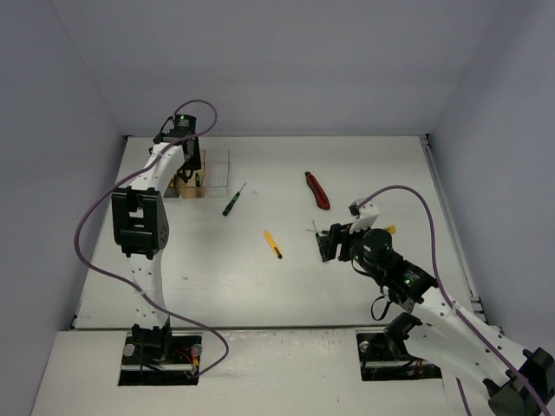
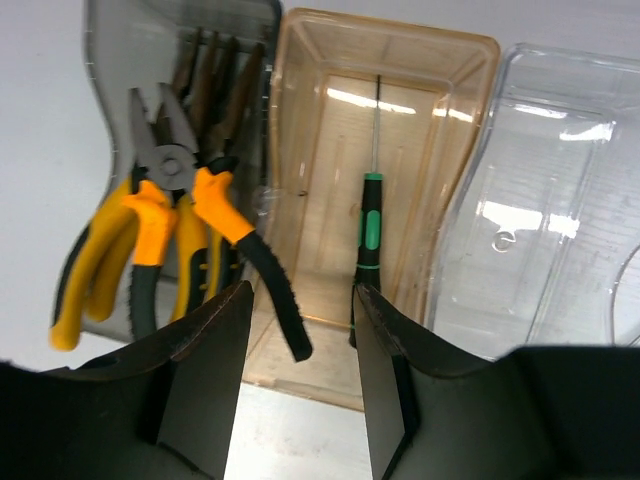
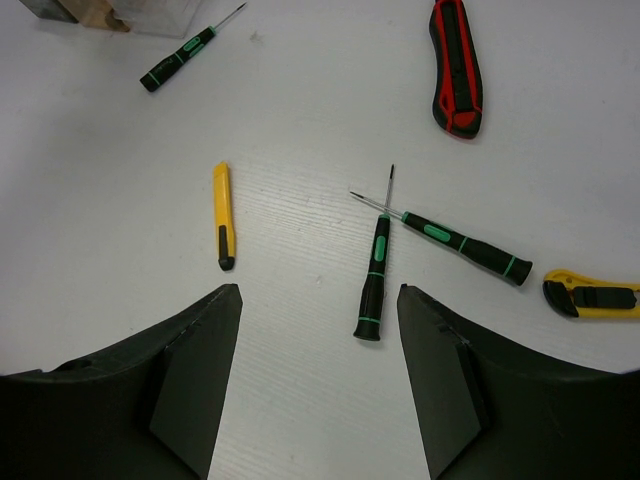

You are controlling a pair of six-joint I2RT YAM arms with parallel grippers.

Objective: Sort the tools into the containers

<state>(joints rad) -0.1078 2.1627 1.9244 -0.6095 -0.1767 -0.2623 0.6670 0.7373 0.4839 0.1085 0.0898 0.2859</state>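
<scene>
3 pliers point(image 2: 165, 170), one orange- and two yellow-handled, sit in the smoky grey bin point(image 2: 110, 60); left gripper point(image 2: 300, 340) and right gripper point(image 3: 318, 350) stand parted, empty.

in the top view the left arm point(image 1: 169, 169) hides much of the grey bin and part of the tan one at the upper left. in the left wrist view the clear bin point(image 2: 560, 200) runs off the right edge, and a finger point(image 2: 200, 380) of the left gripper point(image 2: 302, 295) hides some ends of the pliers point(image 2: 165, 165). in the right wrist view a yellow knife point(image 3: 592, 296) is cut by the right edge.
</scene>
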